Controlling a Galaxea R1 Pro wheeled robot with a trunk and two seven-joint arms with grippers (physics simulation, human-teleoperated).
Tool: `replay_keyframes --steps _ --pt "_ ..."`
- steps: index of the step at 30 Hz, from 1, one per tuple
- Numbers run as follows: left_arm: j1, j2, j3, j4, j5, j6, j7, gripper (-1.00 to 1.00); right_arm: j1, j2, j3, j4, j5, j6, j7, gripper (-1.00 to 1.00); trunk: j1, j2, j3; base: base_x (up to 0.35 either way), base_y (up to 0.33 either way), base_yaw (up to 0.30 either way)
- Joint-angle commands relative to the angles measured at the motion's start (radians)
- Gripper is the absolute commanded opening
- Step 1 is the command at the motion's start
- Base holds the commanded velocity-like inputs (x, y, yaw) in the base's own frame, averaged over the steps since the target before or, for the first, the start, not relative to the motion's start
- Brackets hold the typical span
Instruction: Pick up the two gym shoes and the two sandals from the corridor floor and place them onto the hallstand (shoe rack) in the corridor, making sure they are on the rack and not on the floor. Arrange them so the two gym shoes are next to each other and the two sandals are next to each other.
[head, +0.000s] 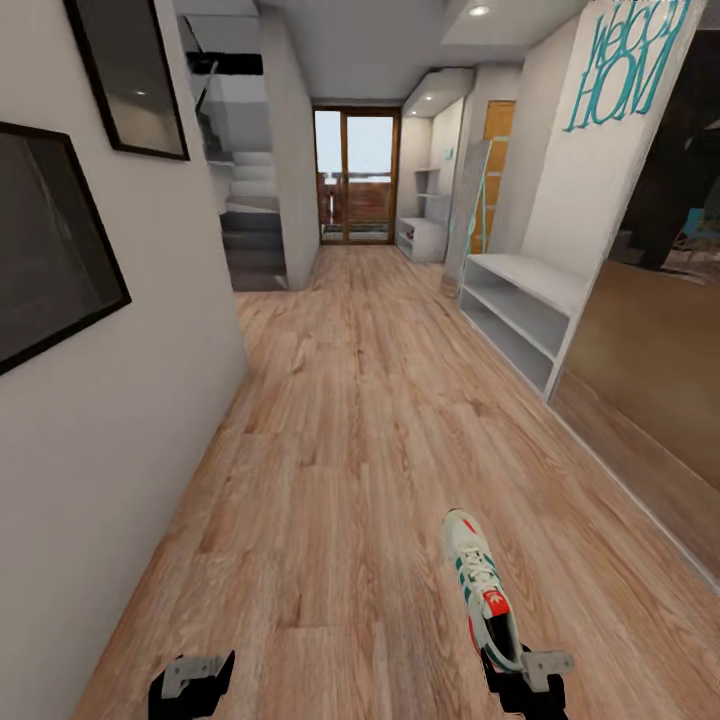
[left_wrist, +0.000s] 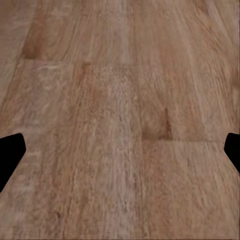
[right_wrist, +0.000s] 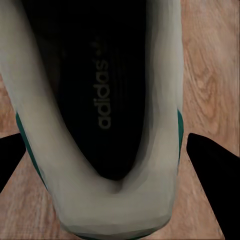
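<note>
Head view: one gym shoe (head: 480, 588), off-white with green stripes and a red tongue, sits at the tip of the right gripper (head: 523, 668), heel at the gripper and toe pointing down the corridor, over the corridor floor (head: 340, 420). Whether its sole touches the planks cannot be told. The hallstand (head: 523, 310), a low light-grey unit with two open shelf slots, stands against the right wall, well apart from the shoe. The right wrist view adds what the head view lacks: the shoe's heel opening (right_wrist: 100, 100), dark inside with printed lettering on the insole, lies between the two black fingertips (right_wrist: 212, 170), which flank the heel collar closely; the right gripper appears clamped on the gym shoe at the heel. The left gripper (head: 190, 685) is low at the near edge of the head view, left of the shoe. In the left wrist view its fingertips (left_wrist: 10, 152) stand spread wide at either edge, released, over bare wood-grain planks.
</note>
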Motion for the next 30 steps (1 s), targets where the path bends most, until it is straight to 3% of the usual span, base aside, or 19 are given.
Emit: replay_keyframes --steps 1,15,30 --pt "-0.001 -0.001 0.007 0.0 -0.003 -0.002 -0.009 1.0 -0.001 0.001 -0.009 0.001 0.006 -0.004 0.007 -1.0 0.0 0.0 -0.001 0.339 0.0 -0.299" --pt "-0.001 -0.001 0.007 0.0 -0.002 -0.002 -0.009 1.0 -0.001 0.003 -0.009 0.001 0.006 -0.004 0.007 -1.0 0.0 0.0 -0.001 0.339 0.005 -0.299" --pt "-0.001 -0.001 0.007 0.001 -0.004 -0.002 -0.009 1.0 -0.001 0.005 -0.008 0.002 0.006 -0.004 0.007 -1.0 0.0 0.0 -0.001 0.339 0.125 -0.282"
